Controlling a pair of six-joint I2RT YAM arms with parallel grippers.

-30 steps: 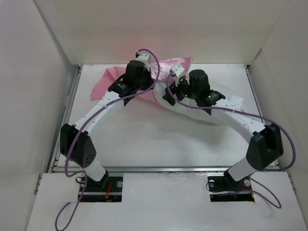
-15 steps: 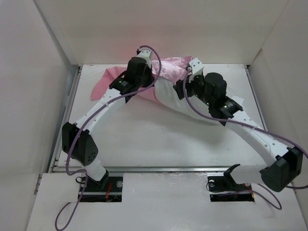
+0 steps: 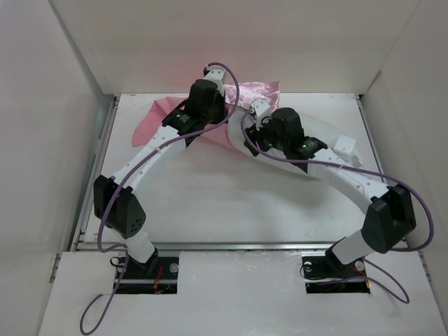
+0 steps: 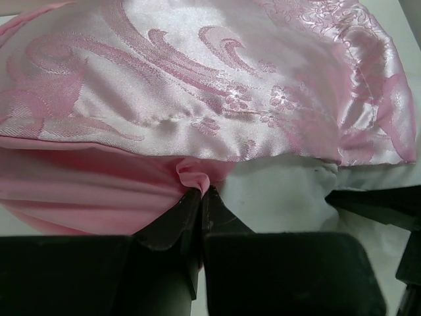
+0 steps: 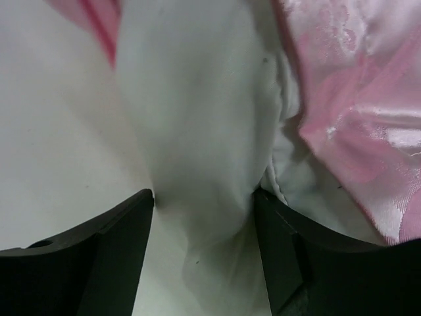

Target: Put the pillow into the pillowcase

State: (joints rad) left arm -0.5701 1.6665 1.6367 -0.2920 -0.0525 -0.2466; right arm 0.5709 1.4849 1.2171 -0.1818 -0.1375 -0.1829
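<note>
Left wrist view, left end effector [image 4: 200, 191] pinching pillowcase [image 4: 197, 79] hem, right end effector [image 5: 204, 192] closing on pillow [image 5: 191, 99] partly inside.

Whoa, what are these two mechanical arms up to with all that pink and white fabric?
They are stuffing a pillow into a pillowcase. The left gripper pinches the lower, matte edge of the pink satin pillowcase at its opening. The right gripper is closing on a bunch of the white pillow, right beside that opening. The pillow is only partly inside: one end is under the pink cloth, and the rest lies bare on the table.
</note>
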